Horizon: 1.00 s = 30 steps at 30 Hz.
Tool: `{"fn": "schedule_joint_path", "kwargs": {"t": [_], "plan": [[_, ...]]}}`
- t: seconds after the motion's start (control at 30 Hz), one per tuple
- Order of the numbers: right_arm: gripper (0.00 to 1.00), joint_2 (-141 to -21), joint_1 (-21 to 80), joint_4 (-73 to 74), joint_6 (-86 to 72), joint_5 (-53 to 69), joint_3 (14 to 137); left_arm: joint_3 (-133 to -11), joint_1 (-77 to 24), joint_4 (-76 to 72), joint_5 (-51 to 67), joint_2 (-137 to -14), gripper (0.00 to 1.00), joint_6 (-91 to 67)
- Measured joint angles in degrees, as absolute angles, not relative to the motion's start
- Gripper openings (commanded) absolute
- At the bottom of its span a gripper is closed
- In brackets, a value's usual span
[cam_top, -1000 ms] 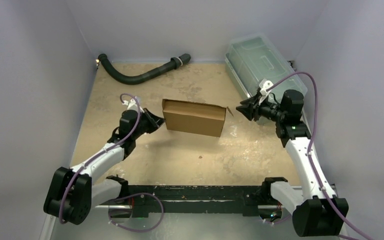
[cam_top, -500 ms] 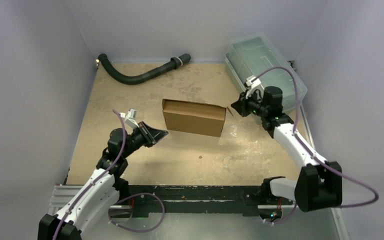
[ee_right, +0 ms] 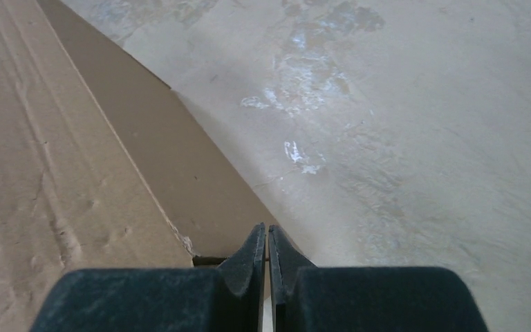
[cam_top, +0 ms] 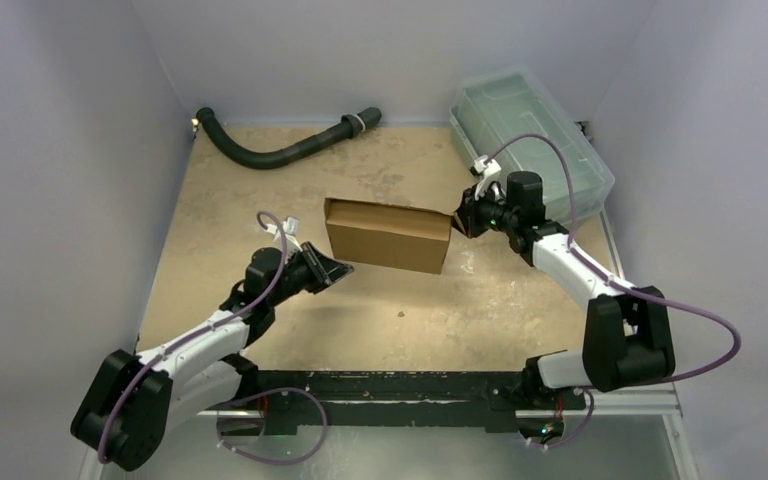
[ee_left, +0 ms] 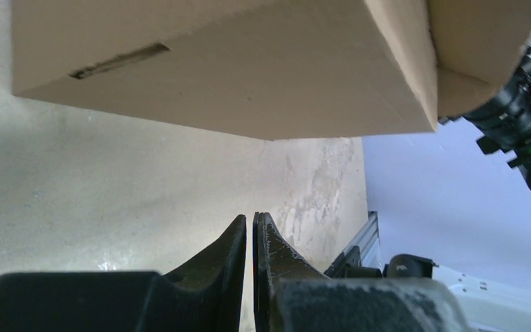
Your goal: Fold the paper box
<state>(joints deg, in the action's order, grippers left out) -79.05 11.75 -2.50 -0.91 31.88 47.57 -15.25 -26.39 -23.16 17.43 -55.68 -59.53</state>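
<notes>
The paper box (cam_top: 388,235), plain brown cardboard with its lid down, lies mid-table. My left gripper (cam_top: 345,266) is shut and empty, just off the box's near-left corner and not touching it. In the left wrist view its tips (ee_left: 251,218) point at the box's front wall (ee_left: 249,69), which has a slot. My right gripper (cam_top: 457,222) is shut, its tips against the box's right end where a small flap sticks out. In the right wrist view the tips (ee_right: 267,228) rest at the edge of a cardboard panel (ee_right: 180,166), with nothing between them.
A clear greenish lidded bin (cam_top: 530,135) stands at the back right, behind the right arm. A black corrugated hose (cam_top: 280,150) lies along the back left. Grey walls close in three sides. A metal rail (cam_top: 390,385) runs along the near edge.
The right gripper closed and moved left onto the box's right end. The left gripper pulled back from the box's left end, then came to its near-left corner. The box stayed put.
</notes>
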Motion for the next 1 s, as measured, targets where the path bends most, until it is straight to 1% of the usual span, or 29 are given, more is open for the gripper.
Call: {"fn": "schedule_joint_path", "kwargs": {"t": [0.2,0.33,0.4,0.53,0.67,0.77,0.87,1.0], "plan": [[0.04,-79.1,12.3,-2.0,-0.7,37.3,47.6,-17.0,-26.4,-25.7,14.9,-60.1,0.08,-59.4],[0.04,-79.1,13.0,-0.8,0.3,40.6,47.6,-18.3,-26.4,-25.8,14.0,-58.1,0.09,-59.0],[0.05,-79.1,13.5,-0.5,0.6,41.9,47.5,-18.3,-26.4,-24.7,13.9,-54.9,0.11,-58.7],[0.09,-79.1,14.1,-0.2,0.8,42.4,47.5,-18.4,-26.5,-21.7,15.0,-46.6,0.23,-57.2],[0.12,-79.0,14.2,0.9,1.3,39.8,47.5,-20.2,-28.6,-17.3,16.8,-39.3,0.30,-55.3],[0.13,-78.0,14.2,1.9,2.1,37.3,47.5,-23.9,-33.3,-14.9,17.0,-37.1,0.32,-53.7],[0.13,-77.1,14.2,2.3,2.9,36.4,47.5,-28.3,-39.6,-14.5,14.3,-39.3,0.35,-51.6],[0.12,-76.9,14.2,2.7,3.5,36.8,47.5,-36.8,-60.6,-12.7,3.7,-50.1,0.42,-46.0]]}}
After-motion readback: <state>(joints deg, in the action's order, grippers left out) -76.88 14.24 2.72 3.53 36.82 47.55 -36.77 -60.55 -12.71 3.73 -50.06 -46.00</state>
